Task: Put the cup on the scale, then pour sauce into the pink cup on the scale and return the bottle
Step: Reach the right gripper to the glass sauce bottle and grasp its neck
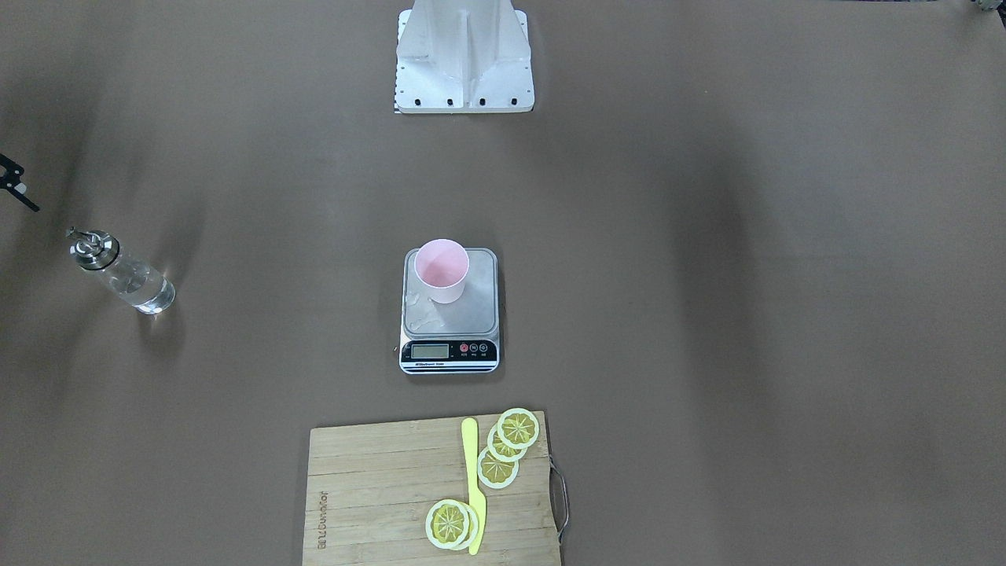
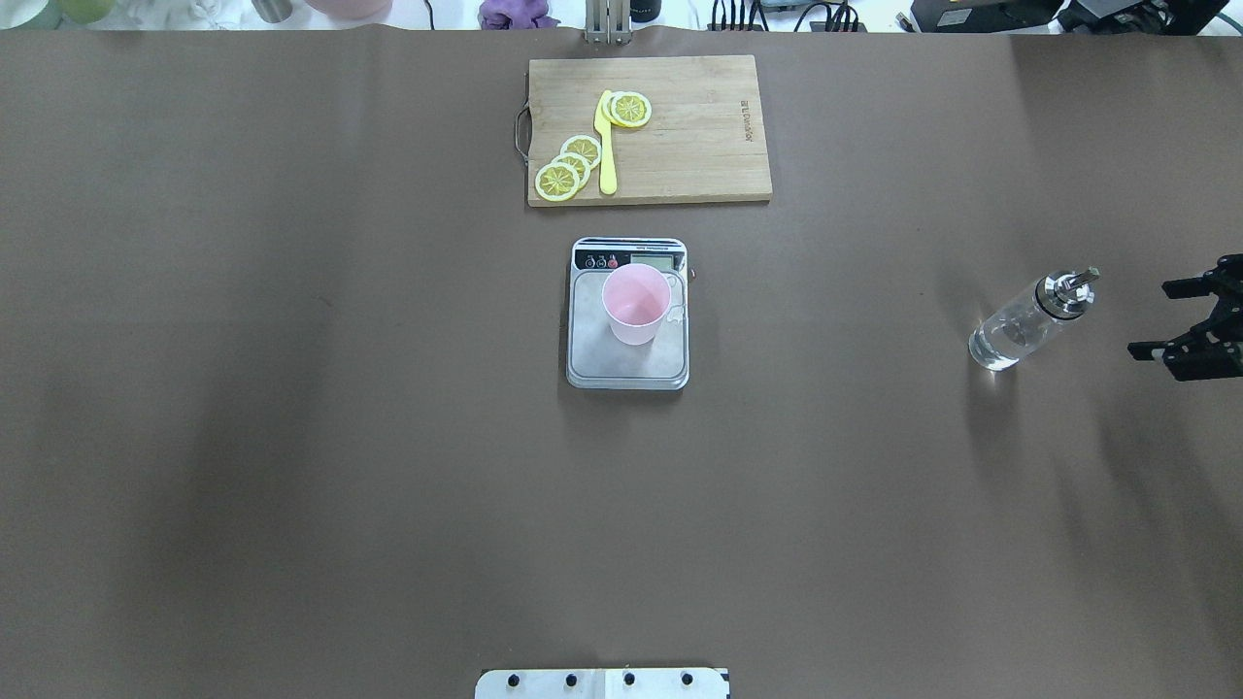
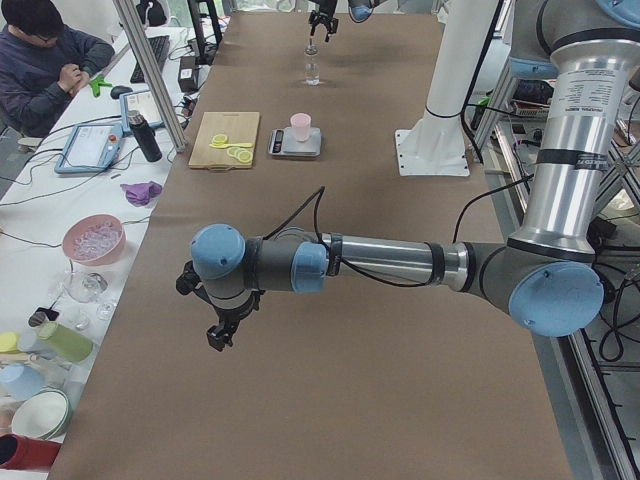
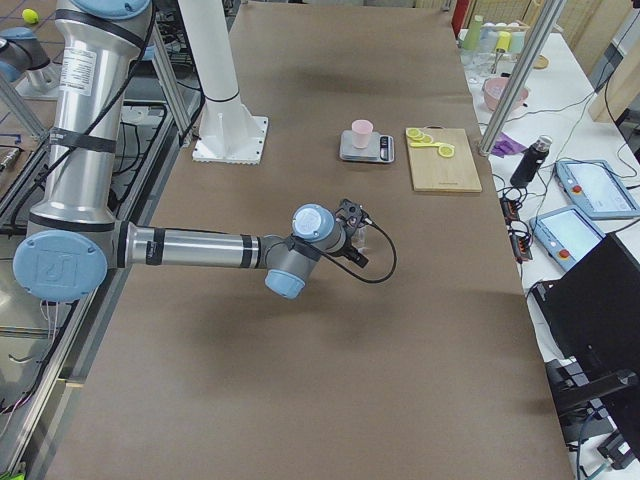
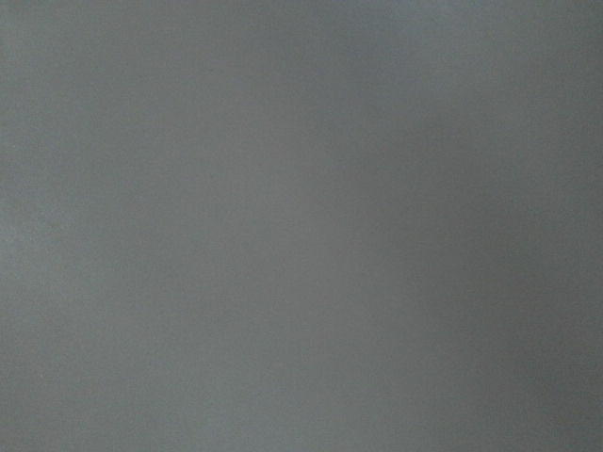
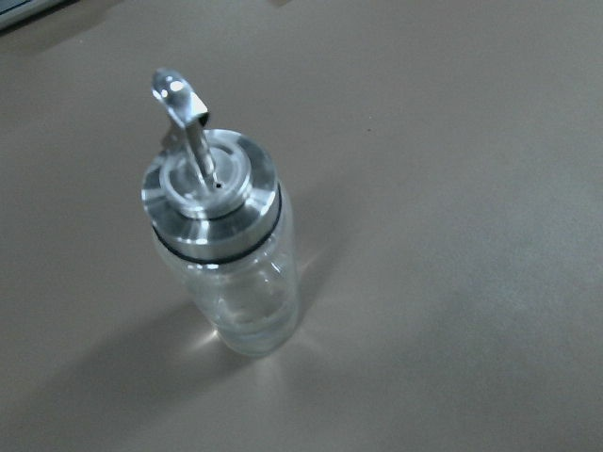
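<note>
cup (image 2: 636, 303) is standing upright on the scale (image 2: 627, 364), in the middle of its plate | bottle (image 2: 1024, 325) with clear sauce (image 2: 1000, 342) is standing on the desk (image 2: 291, 388), well apart, at the robot's right | right gripper (image 2: 1156, 318) is hovering near the bottle, jaws apart, holding nothing | left gripper (image 3: 215, 320) is hanging over the desk, state I cannot tell

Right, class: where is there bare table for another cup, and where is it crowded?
Bare: the table left of the scale, and between scale and bottle. Crowded: between scale and cutting board, and between bottle and right end effector.
</note>
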You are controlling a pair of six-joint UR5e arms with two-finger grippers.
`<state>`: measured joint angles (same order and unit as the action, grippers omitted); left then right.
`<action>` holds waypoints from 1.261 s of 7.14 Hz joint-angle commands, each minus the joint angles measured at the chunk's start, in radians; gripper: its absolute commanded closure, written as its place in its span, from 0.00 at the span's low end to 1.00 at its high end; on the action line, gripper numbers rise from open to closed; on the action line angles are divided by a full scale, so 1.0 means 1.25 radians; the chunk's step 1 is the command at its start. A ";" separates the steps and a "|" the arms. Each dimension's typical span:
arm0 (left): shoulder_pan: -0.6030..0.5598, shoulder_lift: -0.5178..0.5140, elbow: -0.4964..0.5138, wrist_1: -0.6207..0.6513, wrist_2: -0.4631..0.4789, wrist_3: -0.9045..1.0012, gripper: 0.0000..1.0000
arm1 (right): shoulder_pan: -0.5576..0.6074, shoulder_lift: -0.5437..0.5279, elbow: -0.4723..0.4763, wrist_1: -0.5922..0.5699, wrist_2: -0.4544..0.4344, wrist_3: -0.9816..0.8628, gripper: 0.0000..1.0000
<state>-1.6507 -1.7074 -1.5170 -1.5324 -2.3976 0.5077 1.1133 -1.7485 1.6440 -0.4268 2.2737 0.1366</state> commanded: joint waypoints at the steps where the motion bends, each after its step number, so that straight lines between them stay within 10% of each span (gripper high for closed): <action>1: 0.000 0.000 0.000 0.000 0.000 0.000 0.01 | -0.061 0.022 -0.002 0.004 -0.066 0.033 0.00; 5: 0.000 0.003 -0.001 0.000 0.000 0.000 0.01 | -0.126 0.078 -0.151 0.205 -0.139 0.139 0.00; 9: 0.000 0.009 -0.001 0.000 -0.001 0.000 0.01 | -0.155 0.093 -0.167 0.215 -0.172 0.151 0.00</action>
<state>-1.6506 -1.6980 -1.5193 -1.5331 -2.3990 0.5078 0.9357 -1.6335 1.4363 -0.1605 2.0714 0.3172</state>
